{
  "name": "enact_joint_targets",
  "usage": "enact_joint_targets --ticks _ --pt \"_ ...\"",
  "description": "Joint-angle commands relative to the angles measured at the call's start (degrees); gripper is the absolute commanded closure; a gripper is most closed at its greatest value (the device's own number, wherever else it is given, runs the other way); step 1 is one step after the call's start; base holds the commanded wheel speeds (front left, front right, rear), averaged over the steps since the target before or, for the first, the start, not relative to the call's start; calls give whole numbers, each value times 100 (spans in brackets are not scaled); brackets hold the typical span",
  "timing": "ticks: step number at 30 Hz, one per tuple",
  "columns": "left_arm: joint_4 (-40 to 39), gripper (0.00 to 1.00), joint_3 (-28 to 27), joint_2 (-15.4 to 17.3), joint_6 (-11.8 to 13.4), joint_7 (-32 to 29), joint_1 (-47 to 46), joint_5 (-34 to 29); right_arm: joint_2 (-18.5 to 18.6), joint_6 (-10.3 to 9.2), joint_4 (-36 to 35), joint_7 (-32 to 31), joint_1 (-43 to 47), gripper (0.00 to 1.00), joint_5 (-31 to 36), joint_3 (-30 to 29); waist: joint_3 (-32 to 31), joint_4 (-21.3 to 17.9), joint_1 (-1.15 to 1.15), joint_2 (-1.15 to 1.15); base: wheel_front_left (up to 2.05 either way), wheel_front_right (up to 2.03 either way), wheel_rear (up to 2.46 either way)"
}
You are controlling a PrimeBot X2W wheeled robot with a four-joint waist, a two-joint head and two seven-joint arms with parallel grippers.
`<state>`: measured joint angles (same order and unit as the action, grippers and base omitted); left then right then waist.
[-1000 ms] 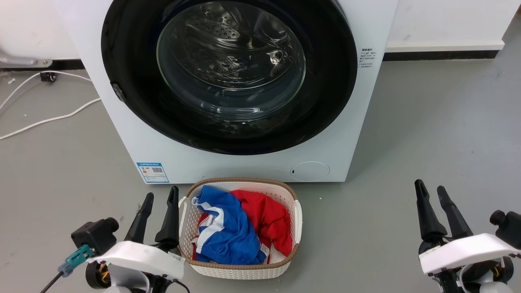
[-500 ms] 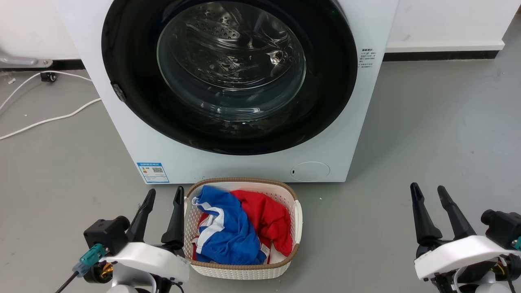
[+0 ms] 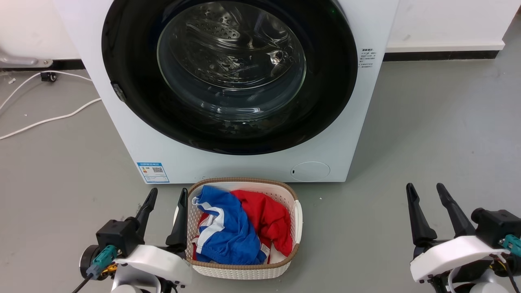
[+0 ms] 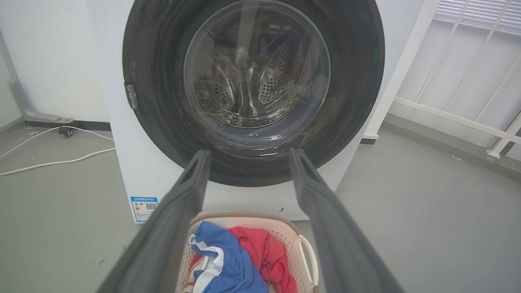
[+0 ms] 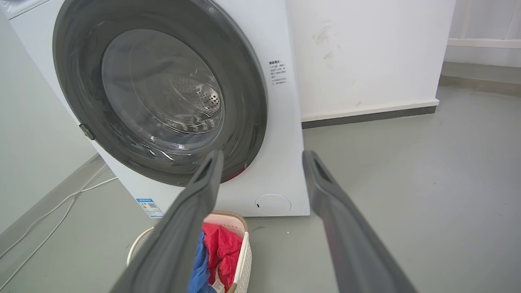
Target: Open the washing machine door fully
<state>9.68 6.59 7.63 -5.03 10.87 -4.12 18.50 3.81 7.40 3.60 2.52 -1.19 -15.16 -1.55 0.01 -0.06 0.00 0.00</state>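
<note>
The washing machine door [image 3: 325, 77] is a large glossy black disc with a clear glass bowl at its centre, lying flat against the white machine front; it also fills the upper part of the left wrist view as the door [image 4: 350, 81] and the right wrist view as the door [image 5: 240, 89]. A small latch piece [image 3: 118, 92] sits at its left rim. My left gripper [image 3: 167, 197] stands open low at the left, beside the basket. My right gripper [image 3: 425, 193] stands open low at the right, over bare floor. Both are well short of the door.
A white laundry basket [image 3: 299, 215] with blue and red clothes [image 3: 240, 228] stands on the floor right before the machine. White cables [image 3: 49, 118] lie on the grey floor at the left. A small round white flap [image 3: 310, 171] sits low on the machine front.
Both arms have drifted a little: the left gripper rightward toward the basket, the right gripper leftward. The door has not moved.
</note>
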Motion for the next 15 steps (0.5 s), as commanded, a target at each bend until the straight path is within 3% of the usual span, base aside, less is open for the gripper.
enact_joint_targets --ticks 1,15 --pt "-18 0 12 29 10 62 -104 -134 -11 11 -65 37 12 0 140 5 1 -1 0 0 0 0 0" --pt "137 0 30 19 55 222 -113 -727 -39 13 -47 113 61 0 773 43 -20 2 0 0 0 0 0"
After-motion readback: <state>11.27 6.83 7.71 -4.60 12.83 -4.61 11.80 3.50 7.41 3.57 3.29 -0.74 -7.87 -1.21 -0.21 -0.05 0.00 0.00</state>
